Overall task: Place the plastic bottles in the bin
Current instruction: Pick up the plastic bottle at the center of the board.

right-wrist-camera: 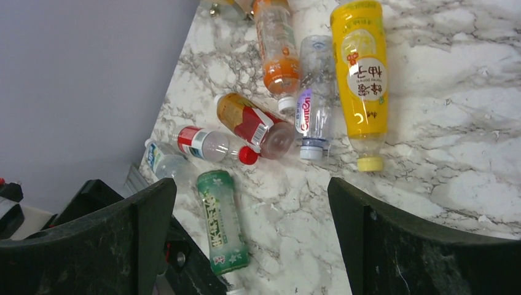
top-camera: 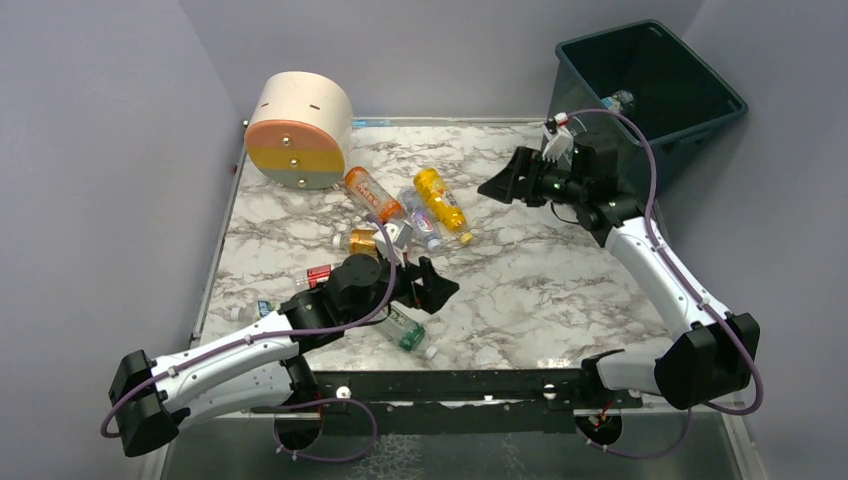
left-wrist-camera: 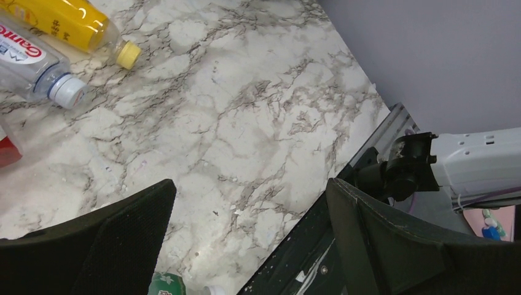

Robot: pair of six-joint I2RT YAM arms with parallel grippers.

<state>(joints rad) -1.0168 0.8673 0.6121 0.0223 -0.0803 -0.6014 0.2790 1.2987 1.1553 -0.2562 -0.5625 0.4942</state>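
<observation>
Jaws, left: stood fully apart with nothing between them, raised over the bench.
Jaws, right: stood wide apart and empty, raised between the bin and the bottle cluster.
Top view, bin: sat tilted off the far right corner of the bench; one bottle appeared to lie inside.
Top view, bottles: orange bottle, clear bottle and yellow bottle lay side by side near the cream cylinder; green bottle lay just beside the left jaws.
Top view, left arm: reached from the near left corner, wrist turned toward the bench centre.
Top view, right arm: rose from the near right corner, wrist bent left, facing the cluster.
Left wrist view: only bare marble showed between the fingers; the yellow and clear bottle caps lay at top left, and a green bottle end showed at the bottom edge.
Right wrist view: the cluster lay between the fingers, well below them and untouched; an amber bottle and a red-labelled bottle lay beside the green one.
Step in hand: judged as approach for a pick; most bottles were not yet binned.
Next move: the right jaws would need to descend across one bottle's body. The yellow bottle offered a free outer side, but the clear bottle lay just beside it, leaving little finger room, and round bodies could roll.
</observation>
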